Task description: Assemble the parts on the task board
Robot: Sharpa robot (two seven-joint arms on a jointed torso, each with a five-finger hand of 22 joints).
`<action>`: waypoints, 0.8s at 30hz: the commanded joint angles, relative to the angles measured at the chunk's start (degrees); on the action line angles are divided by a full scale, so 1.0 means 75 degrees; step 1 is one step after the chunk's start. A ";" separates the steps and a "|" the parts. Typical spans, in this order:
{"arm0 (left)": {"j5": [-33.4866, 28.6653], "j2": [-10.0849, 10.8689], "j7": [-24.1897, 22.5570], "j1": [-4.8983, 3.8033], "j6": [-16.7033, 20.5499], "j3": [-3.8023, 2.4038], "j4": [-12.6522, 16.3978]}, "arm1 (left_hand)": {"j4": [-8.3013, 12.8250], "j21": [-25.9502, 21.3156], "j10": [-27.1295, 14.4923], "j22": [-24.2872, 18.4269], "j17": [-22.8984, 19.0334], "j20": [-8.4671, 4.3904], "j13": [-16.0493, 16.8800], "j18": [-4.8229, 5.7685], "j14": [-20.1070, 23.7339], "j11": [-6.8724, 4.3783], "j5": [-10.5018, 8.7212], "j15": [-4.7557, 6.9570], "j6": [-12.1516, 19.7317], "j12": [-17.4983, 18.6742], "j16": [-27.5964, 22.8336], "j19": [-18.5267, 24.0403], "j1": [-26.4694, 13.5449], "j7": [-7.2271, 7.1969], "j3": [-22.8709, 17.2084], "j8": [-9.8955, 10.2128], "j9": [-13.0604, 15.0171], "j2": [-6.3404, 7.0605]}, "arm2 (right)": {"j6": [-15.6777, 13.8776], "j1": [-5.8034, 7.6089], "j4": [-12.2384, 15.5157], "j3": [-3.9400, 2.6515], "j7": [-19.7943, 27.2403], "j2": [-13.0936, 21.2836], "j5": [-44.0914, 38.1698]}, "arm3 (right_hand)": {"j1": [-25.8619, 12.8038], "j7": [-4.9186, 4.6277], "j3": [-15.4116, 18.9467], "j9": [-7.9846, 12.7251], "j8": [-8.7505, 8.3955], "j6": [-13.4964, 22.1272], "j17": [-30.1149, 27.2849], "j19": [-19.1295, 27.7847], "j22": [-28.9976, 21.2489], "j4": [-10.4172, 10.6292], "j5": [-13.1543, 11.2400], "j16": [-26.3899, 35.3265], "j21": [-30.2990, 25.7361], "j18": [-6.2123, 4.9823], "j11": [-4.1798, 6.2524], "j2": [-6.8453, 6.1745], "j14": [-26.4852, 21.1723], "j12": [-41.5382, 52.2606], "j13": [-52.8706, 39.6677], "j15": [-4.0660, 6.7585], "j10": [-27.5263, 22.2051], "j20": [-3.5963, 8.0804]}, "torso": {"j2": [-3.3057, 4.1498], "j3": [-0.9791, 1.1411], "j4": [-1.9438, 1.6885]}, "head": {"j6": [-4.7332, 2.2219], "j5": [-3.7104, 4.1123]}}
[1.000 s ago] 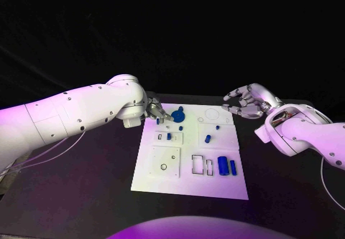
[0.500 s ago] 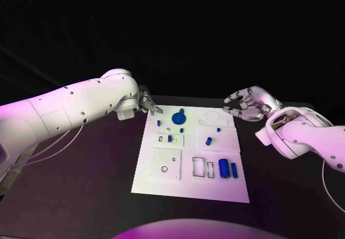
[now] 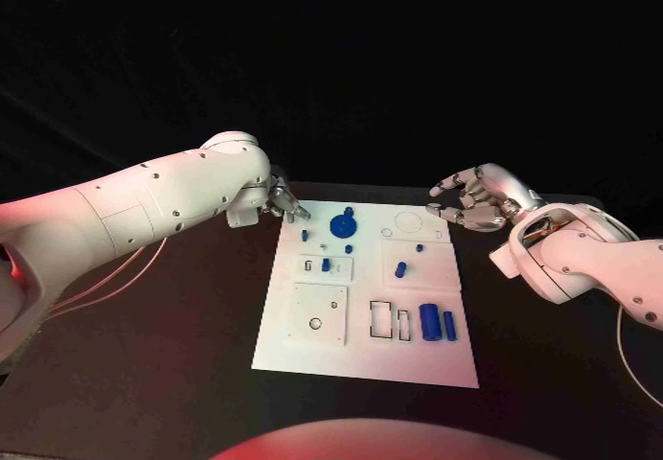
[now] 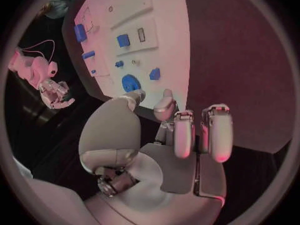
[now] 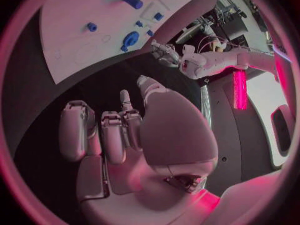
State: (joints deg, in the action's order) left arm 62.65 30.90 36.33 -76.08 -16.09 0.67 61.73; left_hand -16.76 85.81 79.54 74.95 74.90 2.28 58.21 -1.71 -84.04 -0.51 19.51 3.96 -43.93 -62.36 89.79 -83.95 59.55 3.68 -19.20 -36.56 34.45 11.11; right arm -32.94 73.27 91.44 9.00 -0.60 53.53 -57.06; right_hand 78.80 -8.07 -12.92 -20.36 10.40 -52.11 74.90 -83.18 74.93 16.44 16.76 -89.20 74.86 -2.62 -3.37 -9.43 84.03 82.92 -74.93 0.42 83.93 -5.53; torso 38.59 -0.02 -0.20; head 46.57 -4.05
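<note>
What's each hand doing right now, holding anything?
Left hand: open, holding nothing, beside the far left corner of the task board.
Right hand: fingers curled, empty, off the board's far right corner.

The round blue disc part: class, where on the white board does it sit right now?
In the head view the round blue disc part lies near the far left corner of the white task board, close to the left robot hand.

No legible text, labels, brands or numbers, task board bears outlines only, no lettering
</note>
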 commanded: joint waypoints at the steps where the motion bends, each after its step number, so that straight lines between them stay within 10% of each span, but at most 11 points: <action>1: -0.0020 -0.0078 -0.0150 -0.0007 -0.0317 0.0013 -0.0105 | 0.0012 -0.0020 -0.0047 0.1475 0.1890 0.0050 0.0003 0.0031 -0.0769 0.0029 -0.0052 -0.0033 -0.0022 0.0027 -0.0027 -0.0296 0.0062 0.0042 0.0055 0.0043 -0.0013 -0.0020 | 0.0048 -0.0004 0.0000 -0.0001 0.0008 -0.0013 -0.0089 | -0.0076 0.0030 -0.0047 -0.0012 0.0029 -0.0031 0.1545 0.0022 0.1047 0.0002 0.0038 0.0039 -0.0027 -0.0128 0.0038 0.0006 0.0687 -0.0005 -0.1071 0.0067 0.0105 0.0048 | 0.0000 0.0005 -0.0008 | 0.0015 -0.0002; 24: -0.0368 -0.0453 -0.0345 0.0021 -0.0518 0.0209 -0.0535 | 0.0026 -0.0017 -0.0045 0.1486 0.1910 0.0060 0.0017 0.0033 -0.0773 0.0025 -0.0078 -0.0032 -0.0181 -0.0003 -0.0018 -0.0306 0.0191 0.0031 0.0058 0.0105 -0.0094 -0.0200 | 0.0068 -0.0006 -0.0036 -0.0001 0.0017 -0.0086 -0.0093 | -0.0103 0.0031 -0.0076 -0.0020 0.0033 -0.0023 0.1538 0.0023 0.1046 -0.0003 0.0042 0.0042 -0.0038 -0.0129 0.0040 -0.0008 0.0685 -0.0007 -0.1068 0.0068 0.0104 0.0050 | -0.0008 0.0011 0.0001 | 0.0008 -0.0013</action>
State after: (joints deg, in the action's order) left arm 60.80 27.68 34.68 -75.92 -18.68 2.25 57.74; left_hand -16.60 85.81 79.33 74.94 74.90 2.27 58.24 -1.71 -84.04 -0.30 19.16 3.97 -44.98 -62.36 89.79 -83.94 60.76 3.88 -19.04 -36.12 33.80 9.90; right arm -32.93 73.27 91.17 9.00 -0.59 52.95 -57.10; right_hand 78.57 -8.07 -13.23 -20.45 10.40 -52.11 74.90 -83.18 74.91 16.44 16.76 -89.20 74.86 -2.62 -3.37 -9.66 84.03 82.92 -74.92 0.42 83.93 -5.53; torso 38.54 0.04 -0.16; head 46.64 -4.11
